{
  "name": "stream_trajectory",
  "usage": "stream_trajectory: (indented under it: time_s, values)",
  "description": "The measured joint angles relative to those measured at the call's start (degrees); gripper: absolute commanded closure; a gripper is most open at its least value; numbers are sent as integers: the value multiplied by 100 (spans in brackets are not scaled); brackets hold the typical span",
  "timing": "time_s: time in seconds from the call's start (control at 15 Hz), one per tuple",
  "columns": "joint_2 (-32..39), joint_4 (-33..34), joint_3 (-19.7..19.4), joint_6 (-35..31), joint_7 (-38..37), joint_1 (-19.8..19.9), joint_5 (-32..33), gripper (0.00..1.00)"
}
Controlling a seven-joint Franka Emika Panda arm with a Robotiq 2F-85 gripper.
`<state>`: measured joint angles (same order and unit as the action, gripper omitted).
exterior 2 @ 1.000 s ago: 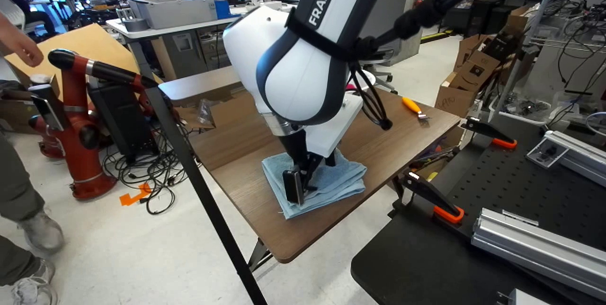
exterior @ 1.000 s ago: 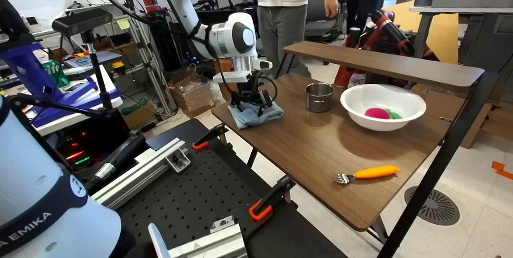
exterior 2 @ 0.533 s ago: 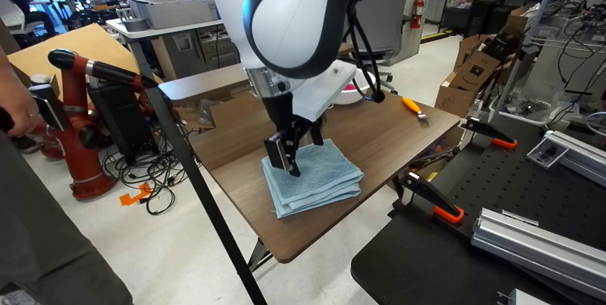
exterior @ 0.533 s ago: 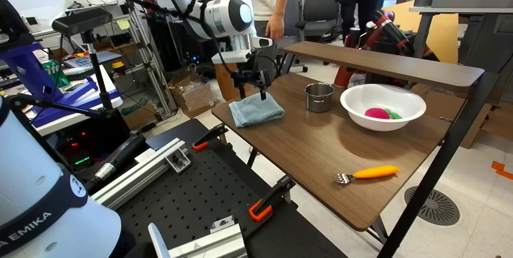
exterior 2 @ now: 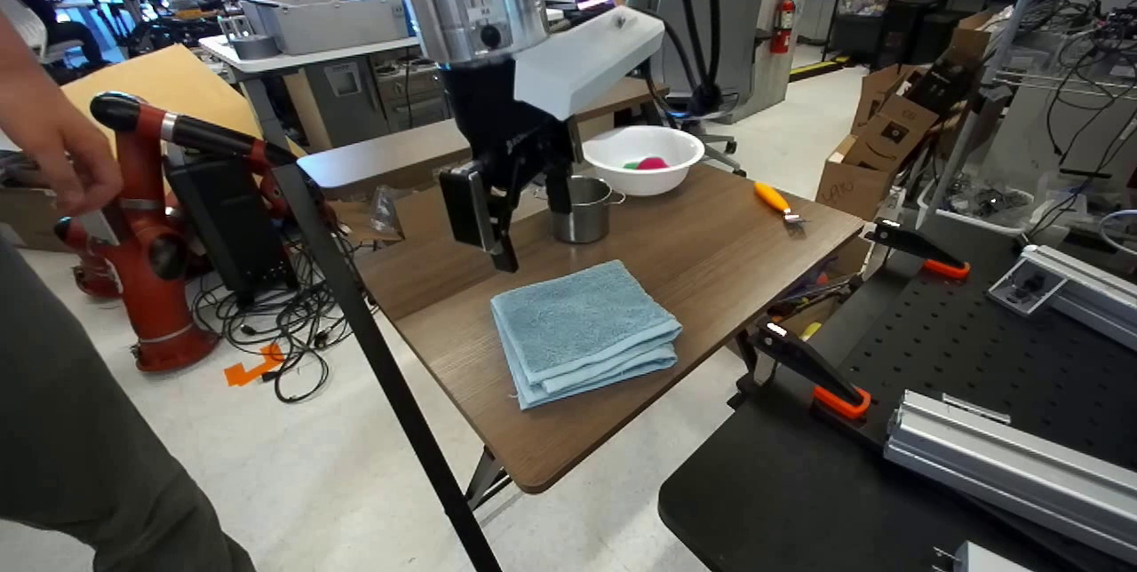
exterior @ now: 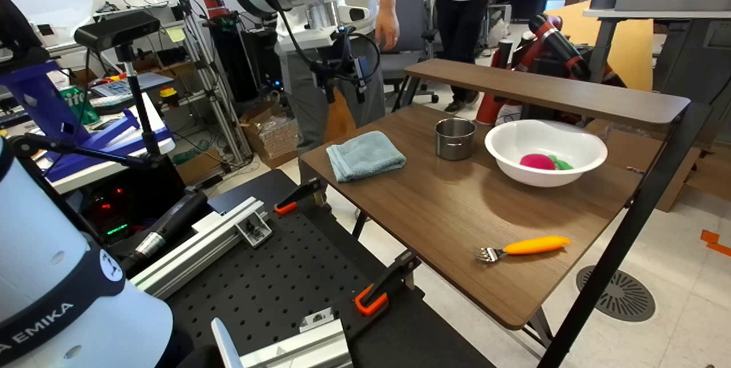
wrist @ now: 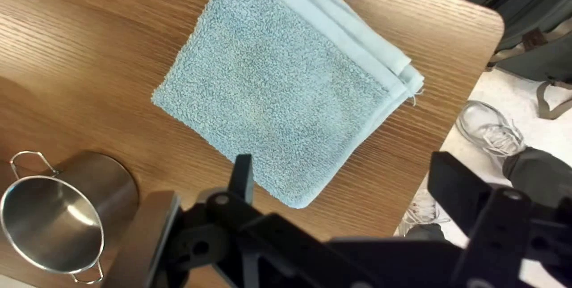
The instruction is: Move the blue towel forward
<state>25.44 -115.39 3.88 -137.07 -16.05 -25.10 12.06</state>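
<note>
The blue towel (exterior: 365, 156) lies folded and flat on the brown table near a corner. It shows whole in an exterior view (exterior 2: 586, 328) and nearly whole in the wrist view (wrist: 281, 86), its top end cut off by the frame. My gripper (exterior: 346, 95) is above the table, clear of the towel, and also shows in an exterior view (exterior 2: 531, 234). In the wrist view its fingers (wrist: 342, 158) are wide apart with nothing between them. The left finger overlaps a towel edge in that view, but the gripper is higher up.
A steel pot (exterior: 455, 139) stands beside the towel. A white bowl (exterior: 545, 154) with pink and green things stands behind it. An orange-handled fork (exterior: 531, 246) lies at the table's far end. A raised shelf (exterior: 542, 91) runs along one side. People stand close by.
My gripper was down at the towel with its fingers on it; it has risen off and moved away from it. The towel stays on the table almost unmoved.
</note>
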Motion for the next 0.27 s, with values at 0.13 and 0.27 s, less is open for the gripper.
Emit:
stream_trajectory:
  time_s: [0.13, 0.27]
  values:
    - [-16, -66, 0, -3, 0, 18, 0, 0]
    - [-14, -69, 0, -3, 0, 23, 0, 0]
